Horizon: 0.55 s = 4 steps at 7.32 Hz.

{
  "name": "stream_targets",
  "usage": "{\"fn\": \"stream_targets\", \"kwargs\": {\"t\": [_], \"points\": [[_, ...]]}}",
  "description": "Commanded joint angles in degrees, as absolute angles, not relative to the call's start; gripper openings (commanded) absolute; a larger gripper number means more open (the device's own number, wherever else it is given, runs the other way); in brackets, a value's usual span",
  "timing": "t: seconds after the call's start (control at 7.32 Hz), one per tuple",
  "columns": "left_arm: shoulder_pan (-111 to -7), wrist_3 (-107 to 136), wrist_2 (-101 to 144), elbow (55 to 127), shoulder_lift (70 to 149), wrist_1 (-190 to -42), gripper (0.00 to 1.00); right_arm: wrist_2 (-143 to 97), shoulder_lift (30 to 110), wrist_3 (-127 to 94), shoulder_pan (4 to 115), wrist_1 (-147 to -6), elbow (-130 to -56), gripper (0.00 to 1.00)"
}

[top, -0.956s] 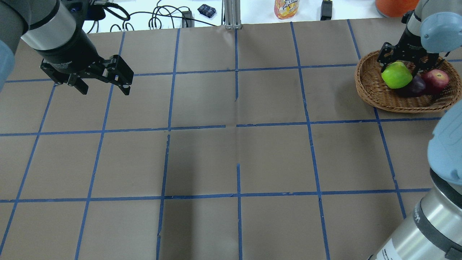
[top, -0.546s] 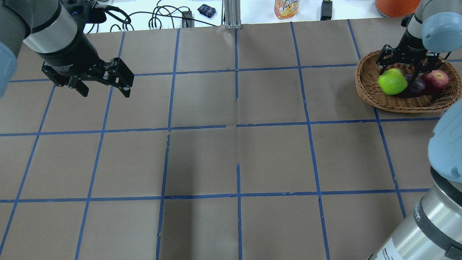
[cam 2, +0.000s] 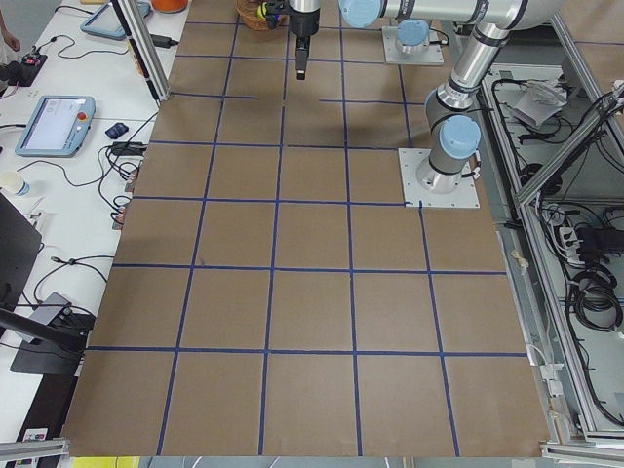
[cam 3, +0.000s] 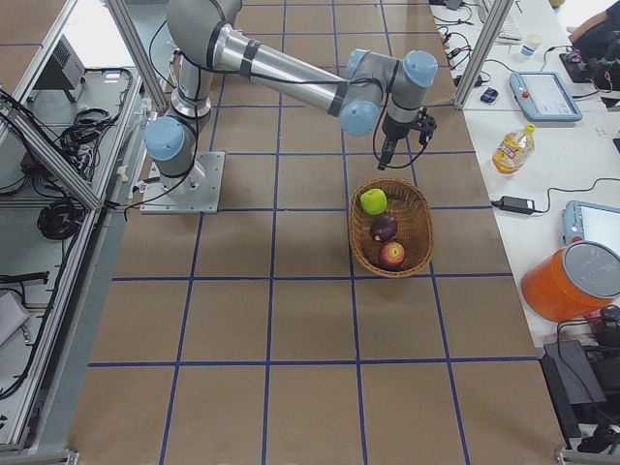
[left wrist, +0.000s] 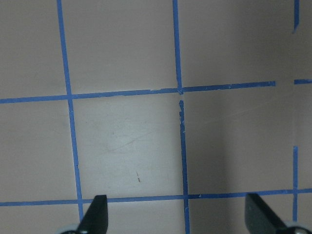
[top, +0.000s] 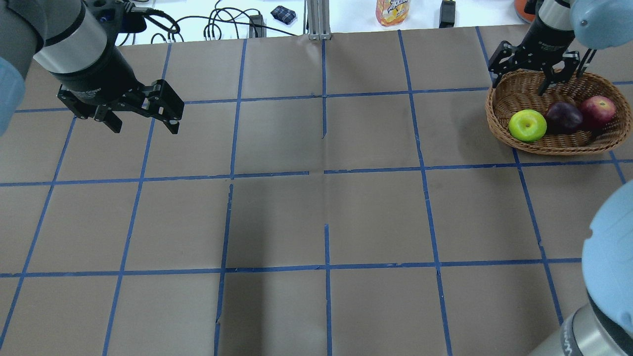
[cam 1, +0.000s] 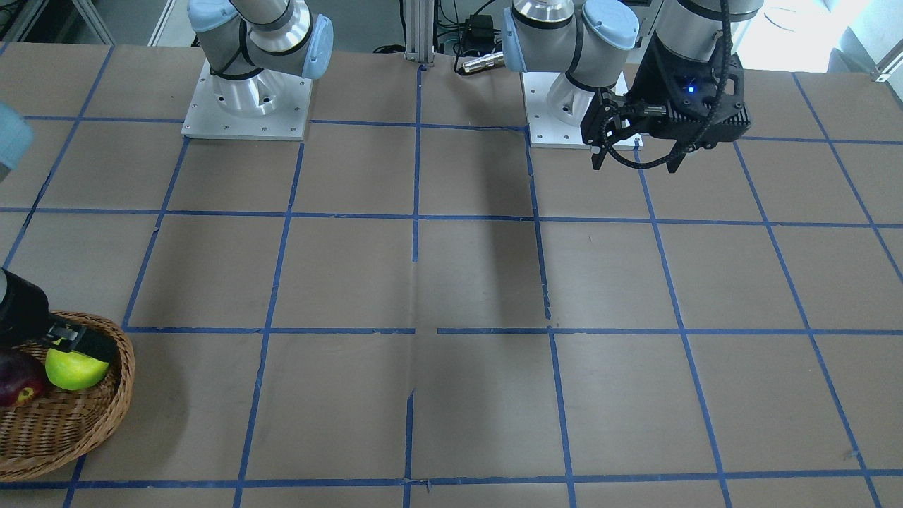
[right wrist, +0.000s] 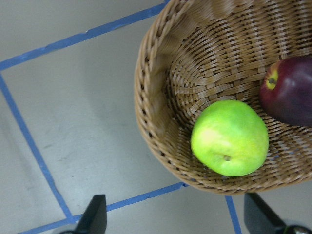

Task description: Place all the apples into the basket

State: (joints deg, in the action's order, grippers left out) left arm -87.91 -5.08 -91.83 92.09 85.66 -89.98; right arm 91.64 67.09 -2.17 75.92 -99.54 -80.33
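The counter (top: pixel 376 217) was covered in brown paper and divided into squares by blue tape lines (top: pixel 326 269).

**Left arm.** On the robot's left side, the left arm (top: pixel 74 39) reached in at a slant, its wrist tipped downward and toward the counter's middle. The left gripper (top: pixel 145 124) hung above the paper, clear of it, with its jaws spread wide and empty. Its wrist view showed only taped paper beyond the two fingertips.

**Basket and apples.** Toward the far right corner stood the basket (top: pixel 564 147), which held all three apples in a row.
- The green apple (top: pixel 527 125) lay at the end nearest the counter's middle, against the woven wall.
- The purple apple (top: pixel 564 117) lay just beside it.
- The red apple (top: pixel 599 109) lay at the outer end, next to the purple one.

**Right arm.** The right arm (cam 3: pixel 291 73) stretched almost level from its base across the counter, with its last joints turned so that the tool pointed straight down. The right gripper (top: pixel 518 81) hovered above the green apple's end of the basket, about over the rim. It was raised clear of the fruit, its jaws wide apart and holding nothing.

**Beyond the counter.** Past the far edge lay cables (top: pixel 217 24) and a bottle (top: pixel 392 11) with an orange label.
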Motion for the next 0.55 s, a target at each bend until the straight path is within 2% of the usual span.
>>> {"fn": "stream_targets", "kwargs": {"t": [0.0, 0.27, 0.41], "points": [[-87.9, -5.0, -91.7, 91.9, 85.4, -89.9, 1.00, 92.1, 70.1, -3.1, 79.0, -96.4, -80.7, 1.00], [-87.9, -5.0, -91.4, 91.6, 85.1, -89.8, 1.00, 92.7, 67.3, -1.6, 78.9, -97.3, -80.4, 1.00], [-87.9, -5.0, -91.2, 91.3, 85.3, -89.6, 1.00, 93.8, 67.6, -2.0, 79.0, -102.3, -77.8, 1.00]]}}
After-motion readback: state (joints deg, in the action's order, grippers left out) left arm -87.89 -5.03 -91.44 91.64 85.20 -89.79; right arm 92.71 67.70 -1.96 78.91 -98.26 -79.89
